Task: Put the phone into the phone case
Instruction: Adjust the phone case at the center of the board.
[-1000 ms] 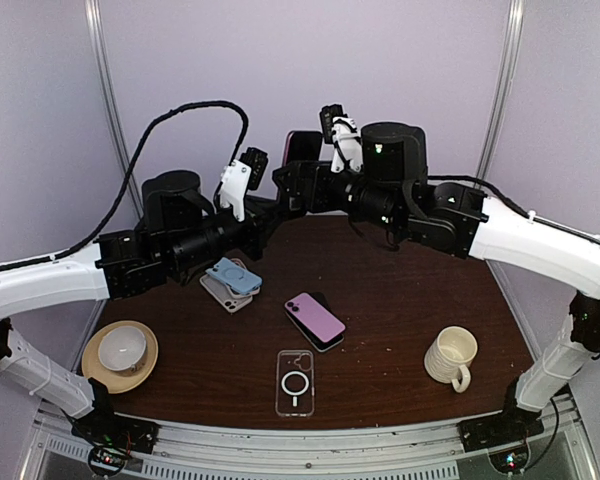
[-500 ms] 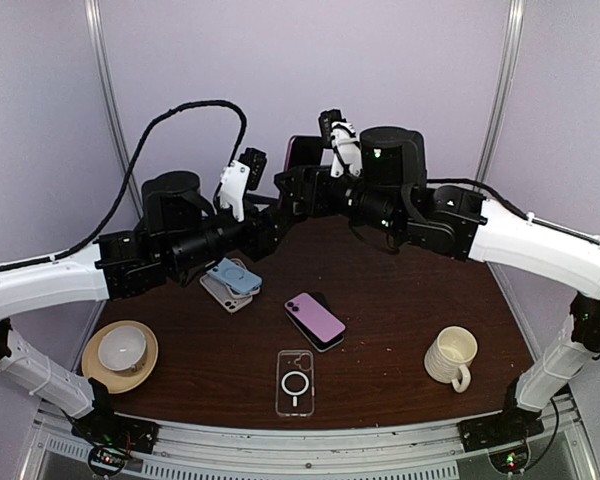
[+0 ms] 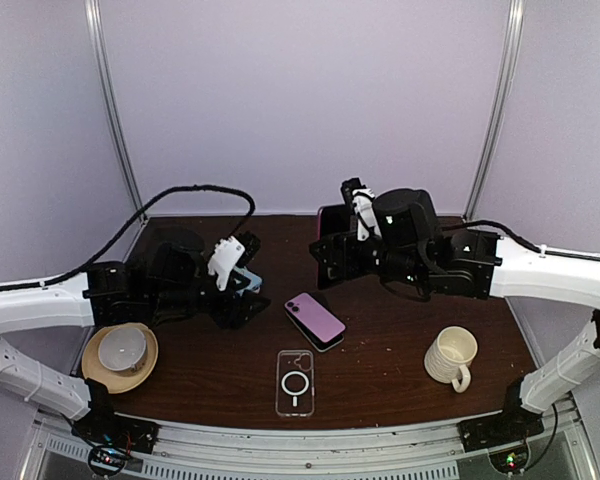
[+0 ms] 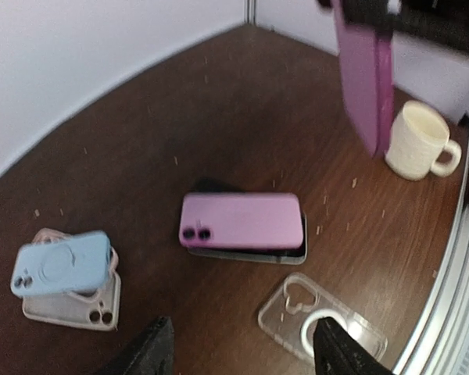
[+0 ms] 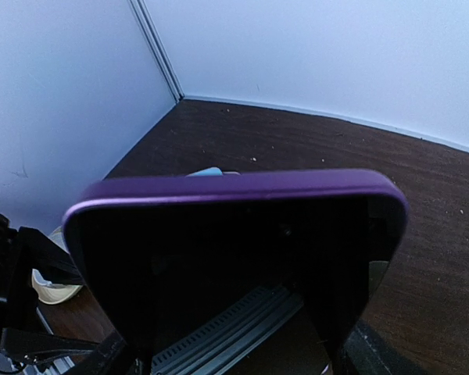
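Observation:
My right gripper (image 3: pixel 338 262) is shut on a phone (image 3: pixel 328 235) held upright above the back middle of the table. Its dark screen and purple rim (image 5: pixel 234 258) fill the right wrist view, with my gripper (image 5: pixel 234 353) clamped across its lower part. A clear phone case (image 3: pixel 295 382) lies flat near the front edge. My left gripper (image 3: pixel 242 300) hangs well above the table's left side, open and holding nothing. In the left wrist view my left gripper (image 4: pixel 242 351) is well short of the clear case (image 4: pixel 320 328), and the held phone (image 4: pixel 363 78) shows at the top right.
A pink phone (image 3: pixel 315 320) lies on a dark slab at the centre. A blue case (image 4: pixel 61 263) tops a stack of pale cases on the left. A cup on a saucer (image 3: pixel 120 350) stands front left, a cream mug (image 3: pixel 450 358) front right.
Both arms have come down from high at the back. The left gripper opened, let go of the phone and dropped to the table's left. The right gripper took the phone and lowered it.

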You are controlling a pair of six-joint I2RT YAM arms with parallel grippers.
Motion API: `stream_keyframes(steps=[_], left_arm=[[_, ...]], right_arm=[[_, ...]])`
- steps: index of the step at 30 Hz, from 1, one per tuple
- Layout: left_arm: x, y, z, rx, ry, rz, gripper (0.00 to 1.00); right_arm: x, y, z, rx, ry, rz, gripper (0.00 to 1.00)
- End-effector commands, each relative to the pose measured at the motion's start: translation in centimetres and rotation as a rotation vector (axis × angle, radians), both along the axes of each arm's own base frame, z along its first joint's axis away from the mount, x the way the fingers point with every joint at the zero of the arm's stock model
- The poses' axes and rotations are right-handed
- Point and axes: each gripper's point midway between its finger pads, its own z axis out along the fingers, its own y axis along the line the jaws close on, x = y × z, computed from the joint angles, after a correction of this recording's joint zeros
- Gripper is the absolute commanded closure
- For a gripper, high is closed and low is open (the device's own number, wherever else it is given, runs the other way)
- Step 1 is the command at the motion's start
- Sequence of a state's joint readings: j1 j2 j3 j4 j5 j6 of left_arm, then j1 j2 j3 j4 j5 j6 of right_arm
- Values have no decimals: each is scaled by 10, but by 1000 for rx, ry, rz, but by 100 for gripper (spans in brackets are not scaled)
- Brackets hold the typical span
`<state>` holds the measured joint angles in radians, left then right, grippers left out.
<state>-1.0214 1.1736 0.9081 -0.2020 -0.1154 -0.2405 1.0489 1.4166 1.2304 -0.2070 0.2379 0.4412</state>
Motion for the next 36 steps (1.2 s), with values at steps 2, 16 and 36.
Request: stream_keyframes(steps=[2,16,36], left_arm=[[-48,25,-112,380,261,-110,37],[-108,15,-216,829,321,-404,45],[-144,-108,-161,534,179,-703,49]], right_arm=[[-10,-18,-12,36,48,-32,78],[-32,-23,-63,67,152,19,77],[-36,-89,-29,-53,90,-132,77]])
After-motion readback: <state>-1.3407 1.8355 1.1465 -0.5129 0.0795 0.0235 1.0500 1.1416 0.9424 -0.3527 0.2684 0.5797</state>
